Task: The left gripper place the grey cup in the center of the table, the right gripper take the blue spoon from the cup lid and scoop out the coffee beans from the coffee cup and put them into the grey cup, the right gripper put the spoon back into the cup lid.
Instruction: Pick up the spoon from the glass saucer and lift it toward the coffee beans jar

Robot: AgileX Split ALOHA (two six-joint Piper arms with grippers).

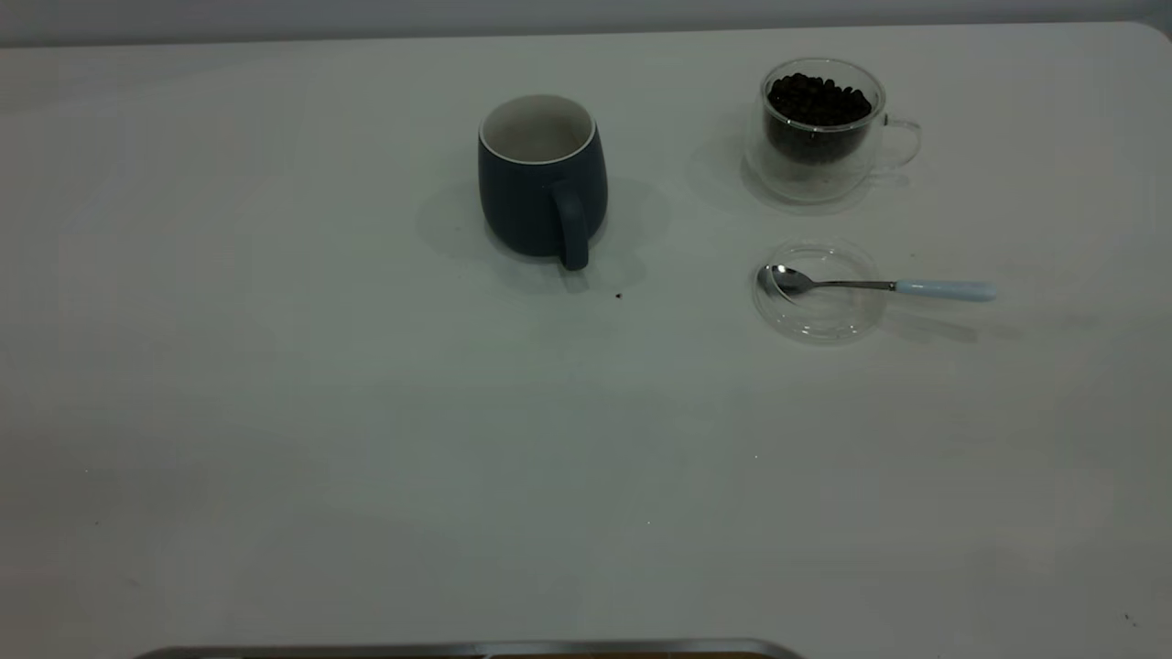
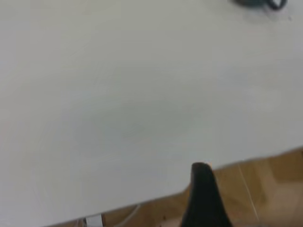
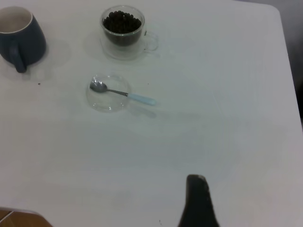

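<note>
The coffee cup (image 1: 818,128) brims with coffee beans (image 1: 818,99); the blue spoon (image 1: 879,286) rests in the cup lid (image 1: 818,291), and the grey cup (image 1: 541,176) looks empty. Both arms hang back near the table (image 1: 366,439) edge, and I cannot tell their jaws' state.

Near the table's (image 1: 275,412) far edge stand the mug (image 1: 540,178) and, toward the far right corner, the glass cup (image 1: 818,128); just nearer, lid (image 1: 818,311) with spoon (image 1: 879,286). Elsewhere bare.

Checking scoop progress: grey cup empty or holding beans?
Looks empty: the grey cup stands upright, only white interior showing; its bottom is hidden.
</note>
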